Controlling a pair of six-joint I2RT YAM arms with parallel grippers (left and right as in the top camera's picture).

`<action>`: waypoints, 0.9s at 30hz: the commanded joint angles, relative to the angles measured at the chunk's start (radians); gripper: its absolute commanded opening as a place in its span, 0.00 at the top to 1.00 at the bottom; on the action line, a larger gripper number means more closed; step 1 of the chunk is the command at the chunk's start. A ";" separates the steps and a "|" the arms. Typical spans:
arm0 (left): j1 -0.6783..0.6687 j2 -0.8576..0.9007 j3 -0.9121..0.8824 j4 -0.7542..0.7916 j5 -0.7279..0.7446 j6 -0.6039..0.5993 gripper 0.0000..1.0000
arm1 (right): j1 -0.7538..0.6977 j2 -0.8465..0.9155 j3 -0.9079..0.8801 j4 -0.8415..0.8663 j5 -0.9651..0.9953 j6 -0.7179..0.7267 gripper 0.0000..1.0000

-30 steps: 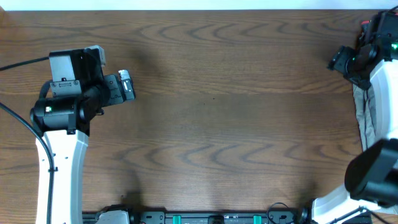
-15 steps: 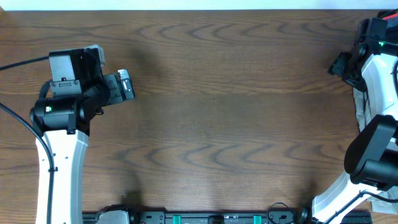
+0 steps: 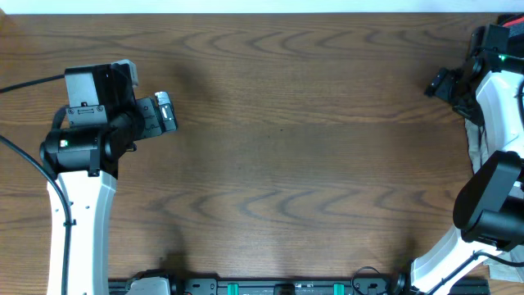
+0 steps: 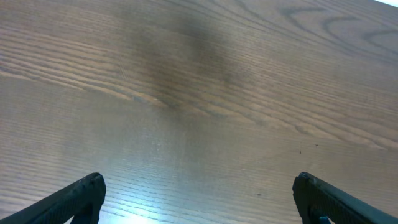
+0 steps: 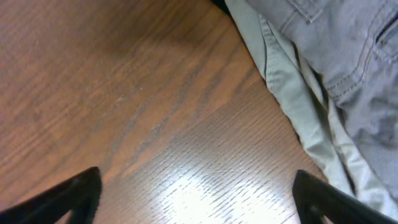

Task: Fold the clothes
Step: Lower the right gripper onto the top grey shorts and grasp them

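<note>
The right end effector (image 3: 438,82) has come down a little over the last second, still at the far right edge of the surface (image 3: 286,164); its arm has swung round and now covers more of the pile than it did. The wrist view shows its fingers spread wide, released, with only bare wood between them. The clothes (image 5: 323,56) lie at the right edge of the surface, a pale garment under a grey denim one, just beyond the fingers and untouched.

The left end effector (image 3: 166,112) has not moved; it is also released, with nothing but wood below it.

Nothing has been picked up and no fold is begun; the right arm looks to be lining up on the pile. The likely next need is a grasp on a single garment, to drag it into the open middle.
</note>
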 commanded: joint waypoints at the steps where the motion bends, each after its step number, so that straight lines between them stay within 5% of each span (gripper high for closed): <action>1: 0.003 0.005 0.024 -0.003 -0.009 0.002 0.02 | -0.011 0.009 0.015 -0.011 0.000 0.004 0.01; 9: 0.003 0.006 0.024 -0.003 -0.009 0.003 0.02 | -0.011 0.009 0.015 -0.024 0.002 0.002 0.01; 22: 0.003 0.006 0.024 0.035 -0.012 0.062 0.02 | -0.023 0.013 0.047 0.046 0.220 -0.271 0.06; 27: 0.003 0.006 0.024 0.040 -0.012 0.061 0.02 | -0.073 0.044 0.046 0.100 0.209 -0.240 0.05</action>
